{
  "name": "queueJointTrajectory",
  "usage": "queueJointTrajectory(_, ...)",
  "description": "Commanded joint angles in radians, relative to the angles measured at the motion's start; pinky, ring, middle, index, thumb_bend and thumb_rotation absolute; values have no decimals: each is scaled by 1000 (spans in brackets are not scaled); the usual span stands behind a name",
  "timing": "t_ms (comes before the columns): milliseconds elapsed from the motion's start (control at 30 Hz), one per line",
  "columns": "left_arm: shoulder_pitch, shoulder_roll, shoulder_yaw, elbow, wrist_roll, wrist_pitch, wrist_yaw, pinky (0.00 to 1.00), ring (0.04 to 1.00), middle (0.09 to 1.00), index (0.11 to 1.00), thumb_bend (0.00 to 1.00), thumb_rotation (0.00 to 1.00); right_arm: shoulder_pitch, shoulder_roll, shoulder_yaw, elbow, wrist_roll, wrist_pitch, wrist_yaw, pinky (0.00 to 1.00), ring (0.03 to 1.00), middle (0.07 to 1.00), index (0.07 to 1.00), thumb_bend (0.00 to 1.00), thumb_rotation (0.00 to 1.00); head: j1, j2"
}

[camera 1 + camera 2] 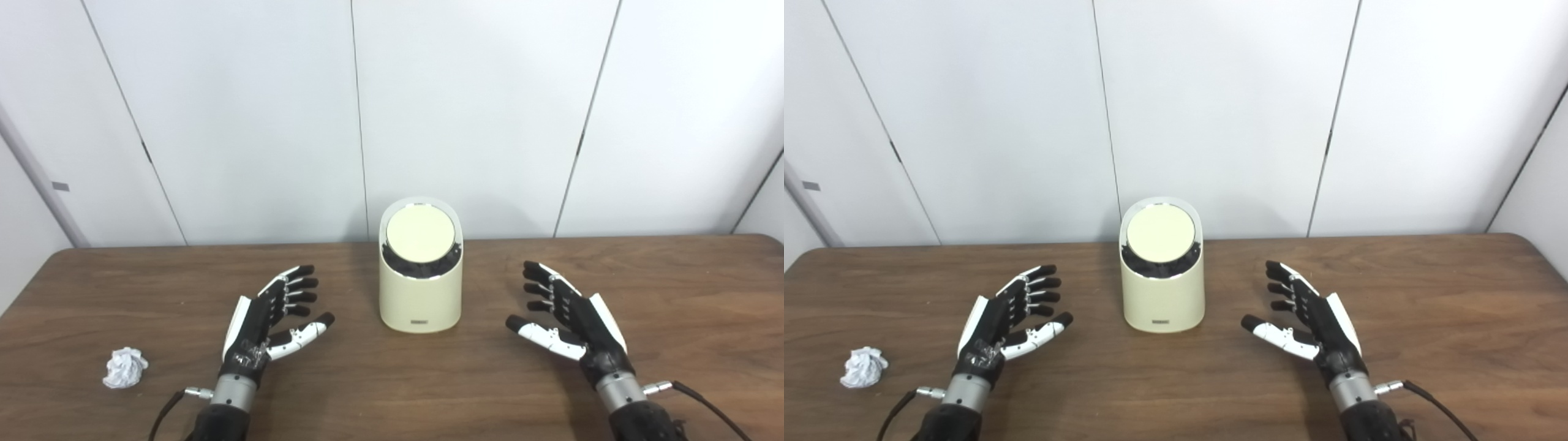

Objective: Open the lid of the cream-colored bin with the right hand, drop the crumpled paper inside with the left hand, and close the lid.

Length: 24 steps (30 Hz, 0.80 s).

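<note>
Near the middle of the wooden table [674,294], toward its far edge, stands the cream-colored bin [420,297], upright, with a small dark label low on its front. Its round lid [421,231] is down, tilted toward the camera and sitting inside a dark ring within a pale rim. Nothing touches the bin.

On either side of it the two hands are held palm inward, facing one another with the bin between them, each well apart from its wall. The left hand [269,318] is spread, fingers [300,285] stretched out and stacked toward the bin, thumb lower and pointing the same way; it holds nothing. The right hand [566,315] mirrors it: fingers apart and extended, thumb jutting toward the bin's base, palm empty. The hands hover well above the tabletop. A thin cable leaves each wrist.

Further out, near the left front corner of the table, lies the crumpled paper [124,367], a small white ball, well apart from the left hand. Behind the table rises a wall of plain white panels [245,122] with dark seams.
</note>
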Motion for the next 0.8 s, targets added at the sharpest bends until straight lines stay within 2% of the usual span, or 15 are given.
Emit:
queueJointTrajectory(0, -30, 10, 5, -38, -1, -33, 7, 638, 717, 776, 825, 633, 106, -32, -5, -2, -37, -2, -29, -6, 745, 832, 862, 860, 644, 410, -2, 2)
queueJointTrajectory(467, -27, 10, 18, -37, -8, -37, 12, 617, 706, 773, 825, 633, 105, -30, -7, -1, -36, -1, -32, -4, 727, 831, 861, 856, 659, 430, 0, 3)
queueJointTrajectory(567, -26, 11, 17, -37, -8, -36, 10, 626, 713, 777, 826, 633, 106, -45, 2, 3, -55, -3, 4, -1, 757, 837, 871, 863, 654, 424, -3, 1)
queueJointTrajectory(667, -27, 10, 16, -38, -7, -34, 10, 626, 714, 777, 825, 635, 111, -87, 3, 26, -83, -55, 45, -7, 728, 814, 858, 866, 680, 456, -3, 0)
queueJointTrajectory(767, -31, 7, 15, -32, -7, -40, 12, 615, 708, 775, 820, 632, 96, -123, 0, 44, -104, -89, 77, -4, 682, 788, 851, 868, 657, 470, 0, -2)
